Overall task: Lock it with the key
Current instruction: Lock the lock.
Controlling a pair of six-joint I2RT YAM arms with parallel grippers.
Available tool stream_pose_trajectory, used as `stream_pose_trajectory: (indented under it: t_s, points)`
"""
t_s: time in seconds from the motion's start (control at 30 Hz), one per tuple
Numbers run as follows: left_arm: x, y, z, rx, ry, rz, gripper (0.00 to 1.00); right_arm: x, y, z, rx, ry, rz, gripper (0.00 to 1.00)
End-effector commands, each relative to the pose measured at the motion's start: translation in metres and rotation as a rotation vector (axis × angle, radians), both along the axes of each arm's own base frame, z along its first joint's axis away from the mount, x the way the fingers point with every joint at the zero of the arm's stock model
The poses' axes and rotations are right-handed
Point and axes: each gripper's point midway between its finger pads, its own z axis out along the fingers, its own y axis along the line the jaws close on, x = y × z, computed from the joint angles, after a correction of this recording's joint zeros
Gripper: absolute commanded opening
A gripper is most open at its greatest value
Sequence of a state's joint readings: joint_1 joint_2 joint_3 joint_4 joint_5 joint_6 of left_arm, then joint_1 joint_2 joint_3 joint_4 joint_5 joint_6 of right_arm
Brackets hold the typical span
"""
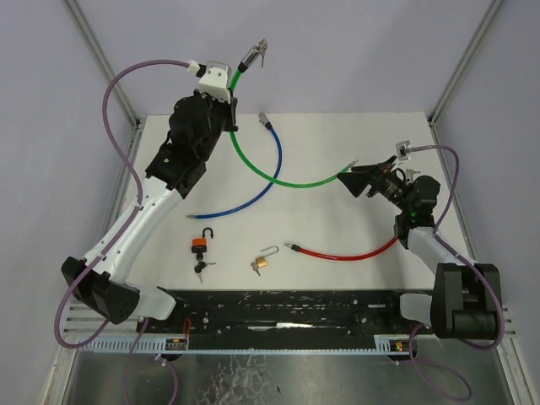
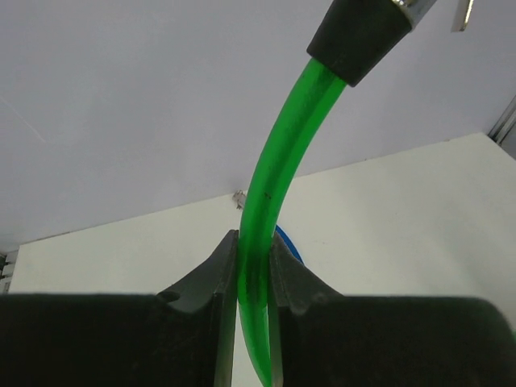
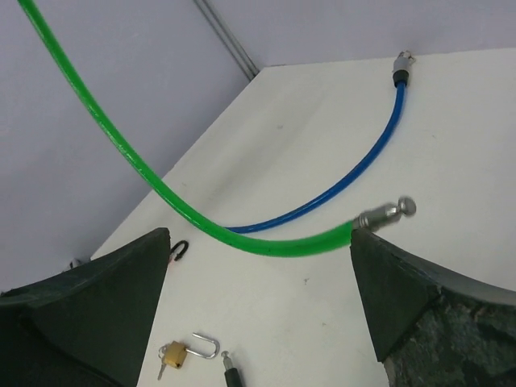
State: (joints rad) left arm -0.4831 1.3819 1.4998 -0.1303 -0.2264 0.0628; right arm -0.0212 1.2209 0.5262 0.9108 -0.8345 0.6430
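Left fingers [image 2: 253,258]: clamped on the glossy green plastic-coated cable [image 2: 270,185], just below its black lock head [image 2: 355,32].
Right fingers [image 3: 260,242]: wide; metal pin end [image 3: 387,212] beside one tip.
Handling: likely light, springy, slick; take the rigid pin.

A green cable lock [image 1: 291,182] arcs from upper centre to mid-right of the overhead view — keyed barrel [image 1: 250,56] raised at top, bare metal pin [image 3: 387,213] unlatched.

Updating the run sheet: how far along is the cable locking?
Done: left gripper is shut on the green cable below its raised lock head. In hand: right gripper open around the pin end, not gripping. To do: seat the pin in the head, turn the key.
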Motion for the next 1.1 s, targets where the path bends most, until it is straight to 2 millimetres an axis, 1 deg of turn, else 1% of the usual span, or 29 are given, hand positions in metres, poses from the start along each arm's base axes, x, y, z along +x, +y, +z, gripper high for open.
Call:
stream_pose_trajectory:
  t_s: [0.0,0.1,0.13,0.23,0.33,0.4,0.5,0.57,0.63,0.8,0.93,1.07]
  points:
    - [-0.003,-0.003,0.048,-0.105,-0.103,-0.024,0.0,0.012,-0.01,0.038,0.16,-0.109,-0.082,1.0]
    - [-0.005,-0.006,0.05,-0.118,-0.104,-0.044,0.0,0.02,-0.008,0.018,0.241,-0.012,-0.07,1.0]
    - [-0.007,-0.007,0.051,-0.123,-0.105,-0.051,0.0,0.019,-0.005,0.016,0.266,-0.006,-0.052,1.0]
    - [-0.009,-0.008,0.054,-0.131,-0.108,-0.064,0.0,0.015,0.003,0.018,0.309,-0.018,-0.011,1.0]
    - [-0.012,-0.01,0.057,-0.142,-0.113,-0.078,0.0,0.016,0.013,0.013,0.279,-0.007,-0.016,1.0]
    - [-0.014,-0.012,0.058,-0.151,-0.114,-0.093,0.0,0.015,0.023,0.01,0.265,-0.009,0.001,0.99]
    - [-0.015,-0.012,0.057,-0.158,-0.112,-0.094,0.0,0.011,0.032,0.017,0.284,-0.037,0.037,0.92]
    - [-0.014,-0.01,0.056,-0.157,-0.113,-0.083,0.0,0.009,0.034,0.018,0.299,-0.035,0.052,0.88]
    - [-0.012,-0.007,0.055,-0.159,-0.112,-0.063,0.0,0.007,0.034,0.017,0.302,-0.031,0.058,0.87]
    - [-0.005,0.005,0.058,-0.168,-0.123,0.007,0.0,0.005,0.033,0.018,0.306,-0.041,0.049,0.91]
    - [0.003,0.017,0.063,-0.186,-0.126,0.047,0.0,0.006,0.033,0.015,0.321,-0.033,0.049,0.92]
    - [0.007,0.019,0.067,-0.201,-0.129,0.052,0.0,0.006,0.034,0.016,0.326,-0.046,0.059,0.92]
